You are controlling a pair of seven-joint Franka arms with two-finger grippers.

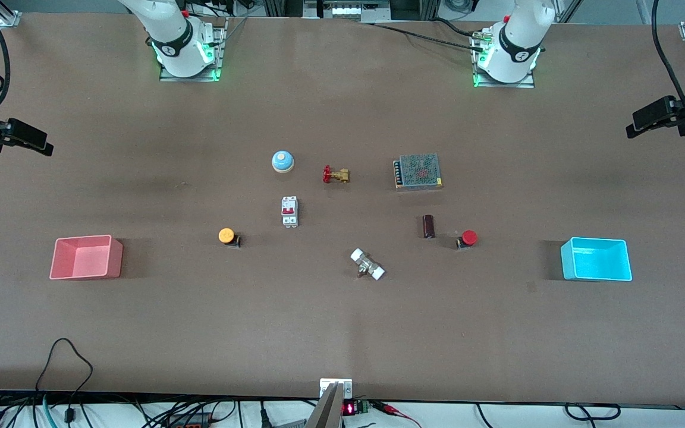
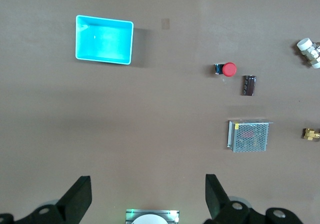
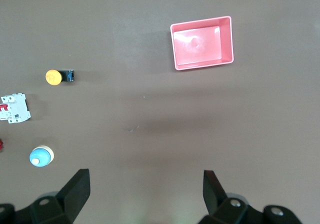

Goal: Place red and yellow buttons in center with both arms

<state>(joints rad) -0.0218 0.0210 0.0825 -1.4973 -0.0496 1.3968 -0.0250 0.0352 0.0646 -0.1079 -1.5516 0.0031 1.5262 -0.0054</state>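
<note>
The red button (image 1: 468,238) lies on its side toward the left arm's end of the table, next to a dark cylinder; it also shows in the left wrist view (image 2: 228,69). The orange-yellow button (image 1: 227,236) lies toward the right arm's end and shows in the right wrist view (image 3: 53,77). The bare brown center (image 1: 330,223) lies between them. My left gripper (image 2: 148,184) is open and empty, high over the table near its base. My right gripper (image 3: 145,181) is open and empty, high near its own base. Both arms wait.
Around the center lie a blue bell (image 1: 282,161), a brass valve (image 1: 335,175), a white breaker (image 1: 289,211), a mesh power supply (image 1: 418,172), a dark cylinder (image 1: 429,226) and a white fitting (image 1: 367,264). A pink bin (image 1: 85,257) and a cyan bin (image 1: 596,259) stand at the ends.
</note>
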